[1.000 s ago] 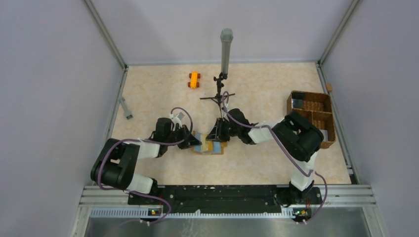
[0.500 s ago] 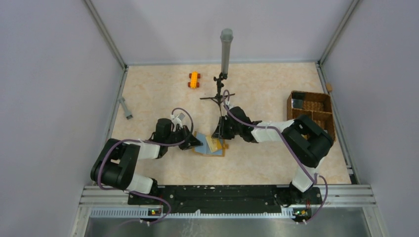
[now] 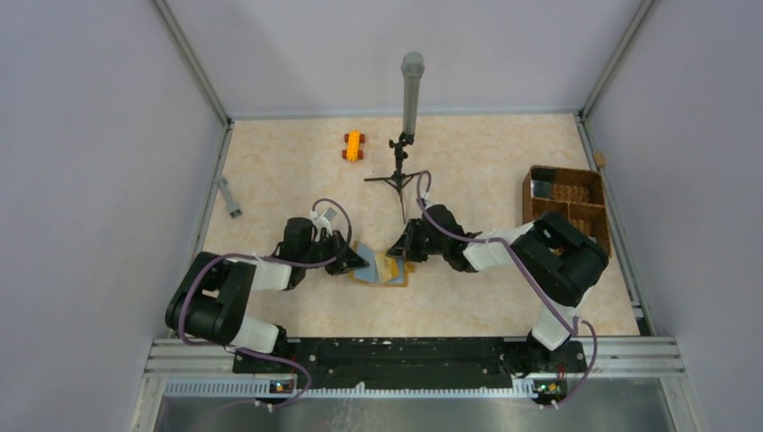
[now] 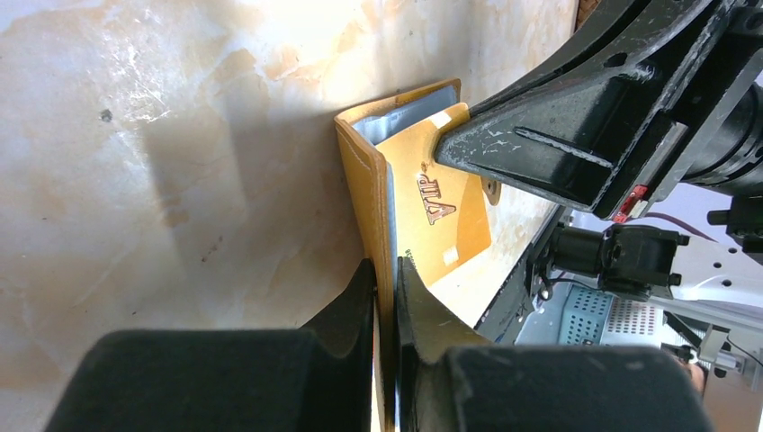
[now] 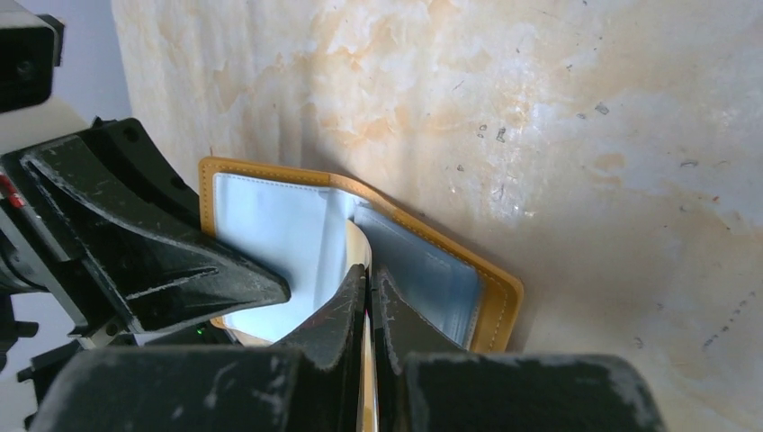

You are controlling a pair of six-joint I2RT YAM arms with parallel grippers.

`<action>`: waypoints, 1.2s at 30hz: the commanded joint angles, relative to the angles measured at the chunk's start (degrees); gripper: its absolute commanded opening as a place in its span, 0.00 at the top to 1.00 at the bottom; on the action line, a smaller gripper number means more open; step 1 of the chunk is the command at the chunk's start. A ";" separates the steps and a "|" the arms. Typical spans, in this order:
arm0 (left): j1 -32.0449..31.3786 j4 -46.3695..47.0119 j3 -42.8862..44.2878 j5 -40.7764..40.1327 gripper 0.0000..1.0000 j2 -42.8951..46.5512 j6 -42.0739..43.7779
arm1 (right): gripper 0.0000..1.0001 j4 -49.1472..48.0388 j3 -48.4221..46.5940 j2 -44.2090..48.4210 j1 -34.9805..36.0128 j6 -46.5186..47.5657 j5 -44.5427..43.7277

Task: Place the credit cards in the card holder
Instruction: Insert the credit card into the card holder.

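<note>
The mustard-orange card holder (image 3: 396, 274) lies open on the table between both grippers. Its pale blue-white inner sleeves (image 5: 270, 243) show in the right wrist view. My left gripper (image 4: 385, 270) is shut on the holder's left cover (image 4: 364, 180) and holds it tilted up; it also shows in the top view (image 3: 356, 262). My right gripper (image 5: 369, 270) is shut on a thin gold card marked "VIP" (image 4: 445, 216), whose front edge (image 5: 358, 243) stands over the sleeves at the fold. I cannot tell any separate pale blue or grey card from the sleeves.
A small orange toy car (image 3: 354, 145) sits at the back left. A grey pole on a black tripod (image 3: 411, 90) stands just behind the right gripper. A brown wicker basket (image 3: 569, 211) is at the right, and a small grey piece (image 3: 228, 196) at the left edge.
The right wrist has moved only a little while its fingers stay at the holder with the card. The left gripper has barely moved and keeps the cover.
</note>
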State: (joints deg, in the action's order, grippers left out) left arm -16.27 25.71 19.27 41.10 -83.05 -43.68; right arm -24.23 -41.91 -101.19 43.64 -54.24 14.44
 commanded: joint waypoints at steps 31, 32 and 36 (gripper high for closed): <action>1.42 -14.48 0.69 -11.32 1.00 6.93 5.85 | 1.00 -6.95 3.15 1.15 3.03 -4.61 -5.68; 1.42 -14.51 0.68 -11.31 1.00 6.83 5.76 | 1.00 -7.41 3.34 1.21 3.04 -4.91 -5.87; 1.49 -14.07 0.60 -11.08 1.00 6.40 5.20 | 1.00 -7.70 3.35 1.17 3.61 -5.11 -7.52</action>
State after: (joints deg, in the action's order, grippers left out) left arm -15.29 11.75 19.49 30.83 -75.92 -38.89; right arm -29.95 -39.29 -101.19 46.09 -59.13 9.91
